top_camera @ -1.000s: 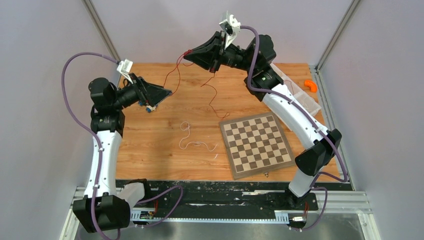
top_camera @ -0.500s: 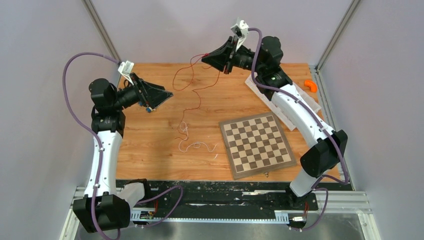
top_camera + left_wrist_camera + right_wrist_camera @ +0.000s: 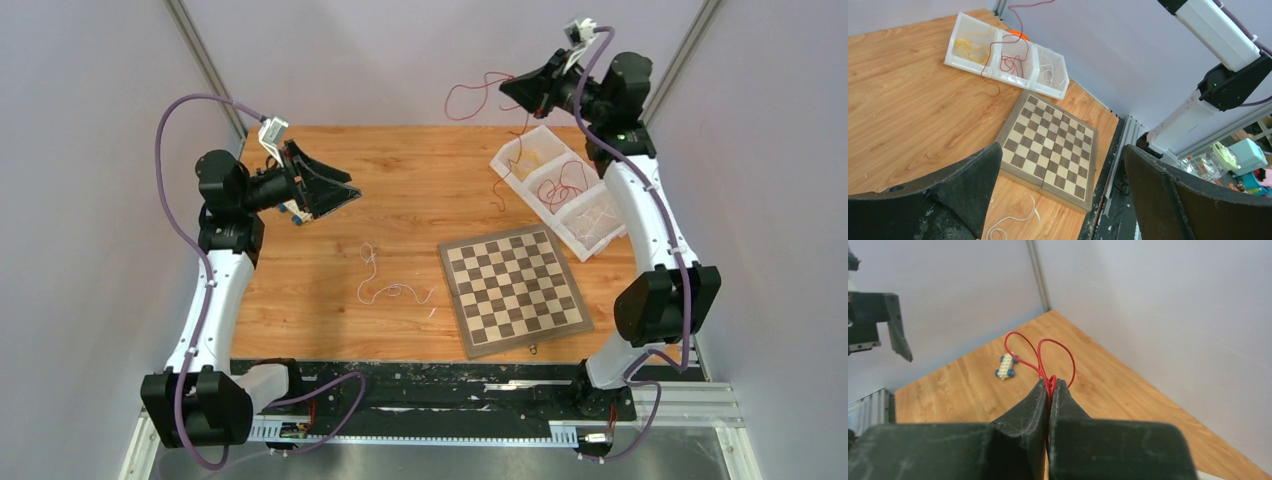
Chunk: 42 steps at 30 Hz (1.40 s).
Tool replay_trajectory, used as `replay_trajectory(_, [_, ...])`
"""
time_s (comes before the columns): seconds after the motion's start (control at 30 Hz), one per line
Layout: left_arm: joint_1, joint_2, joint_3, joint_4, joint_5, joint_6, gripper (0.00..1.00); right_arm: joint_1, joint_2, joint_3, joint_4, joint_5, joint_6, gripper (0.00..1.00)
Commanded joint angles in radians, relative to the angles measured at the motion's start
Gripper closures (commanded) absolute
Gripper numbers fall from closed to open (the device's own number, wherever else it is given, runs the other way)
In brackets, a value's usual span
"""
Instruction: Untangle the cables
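- Plainly, the right gripper is clamped fully shut on the red cable, pinching it where two loops meet. It hangs high above the far side of the counter.
- From the pinch, the loops stand out to the left of the fingers. The rest of the cable drops away toward the near side, so its long axis runs steeply downward from the gripper.
- Below that gripper, to the right and nearer, lies the tray, with three compartments in a row. Yellow-orange wires sit in the far one, a red coil in the middle one and white wires in the near one.
- One red strand seems to trail on the counter just outside the tray's left wall. It is too thin to tell whether it and the coil belong to the held cable.
- My reading is that the next move turns on the middle compartment lying well to the right of the right gripper and nearer: it should go on to the right, still held high.
- Over the left half of the counter, the left gripper is spread wide with nothing between its fingers. It is well apart from the tray.
- A loose white cable lies on the counter between the left gripper and the chessboard, nearer the left arm. It runs far-to-near, then curls right toward the board.
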State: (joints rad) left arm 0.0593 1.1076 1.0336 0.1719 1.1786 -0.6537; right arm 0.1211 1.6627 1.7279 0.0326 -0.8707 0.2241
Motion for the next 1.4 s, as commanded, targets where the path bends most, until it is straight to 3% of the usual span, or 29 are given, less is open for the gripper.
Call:
replay_trajectory(0.0, [-0.013, 0.023, 0.042, -0.021, -0.004, 0.056, 0.0, -0.103, 0.004, 0.123, 0.0, -0.041, 0.014, 1.0])
replay_trajectory(0.27, [-0.022, 0.06, 0.063, -0.062, -0.012, 0.088, 0.0, -0.241, 0.088, 0.25, -0.008, -0.06, 0.011, 1.0])
replay_trajectory(1.03, [-0.03, 0.097, 0.082, -0.105, -0.019, 0.132, 0.0, -0.389, 0.186, 0.447, -0.002, -0.043, -0.02, 1.0])
replay_trajectory(1.37, [-0.034, 0.11, 0.094, -0.113, -0.023, 0.139, 0.0, -0.422, 0.196, 0.396, 0.023, -0.012, -0.087, 1.0])
